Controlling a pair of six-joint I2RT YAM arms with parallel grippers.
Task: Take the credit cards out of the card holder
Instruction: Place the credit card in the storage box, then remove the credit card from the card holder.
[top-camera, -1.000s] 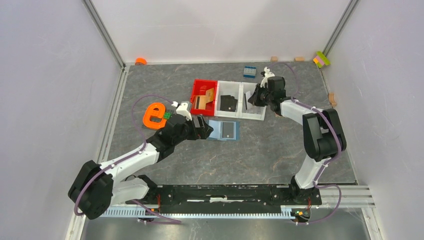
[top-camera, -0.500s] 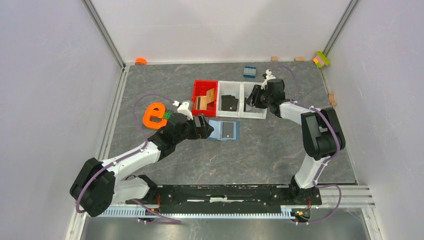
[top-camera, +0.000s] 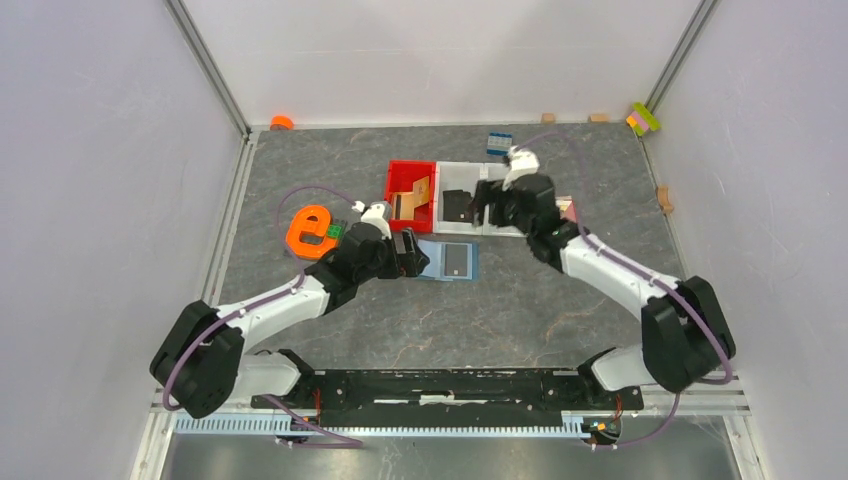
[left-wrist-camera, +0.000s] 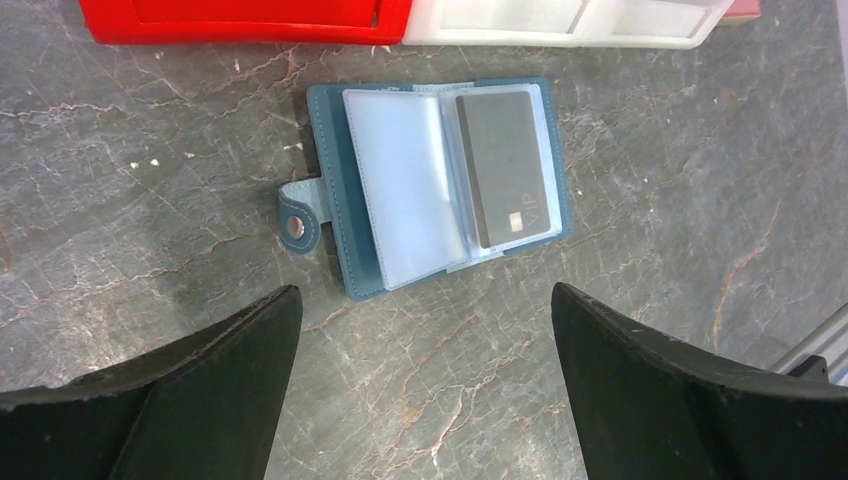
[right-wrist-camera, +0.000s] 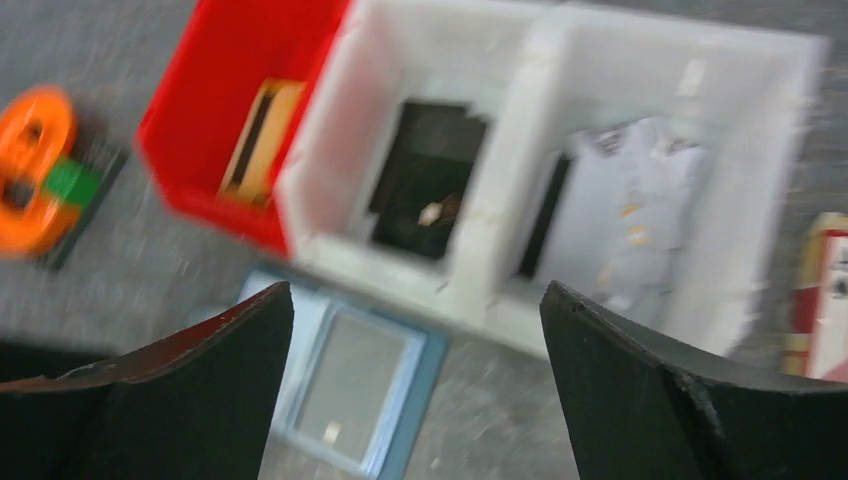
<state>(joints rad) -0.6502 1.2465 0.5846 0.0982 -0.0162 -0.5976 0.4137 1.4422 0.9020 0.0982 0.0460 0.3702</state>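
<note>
Plainly, both claws gape empty. The left gripper (left-wrist-camera: 425, 292) hangs wide; at its twelve o'clock the card holder (left-wrist-camera: 400, 190) lies unfolded, a grey credit card (left-wrist-camera: 505, 170) sleeved inside. The right gripper (right-wrist-camera: 415, 290) hovers above the white bins (right-wrist-camera: 560, 50).

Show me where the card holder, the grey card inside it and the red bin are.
card holder (left-wrist-camera: 400, 190), left wrist view, on its pale inner sleeve.
grey card (left-wrist-camera: 505, 170), left wrist view, middle of its face.
red bin (left-wrist-camera: 240, 30), left wrist view, on its near wall.
</note>
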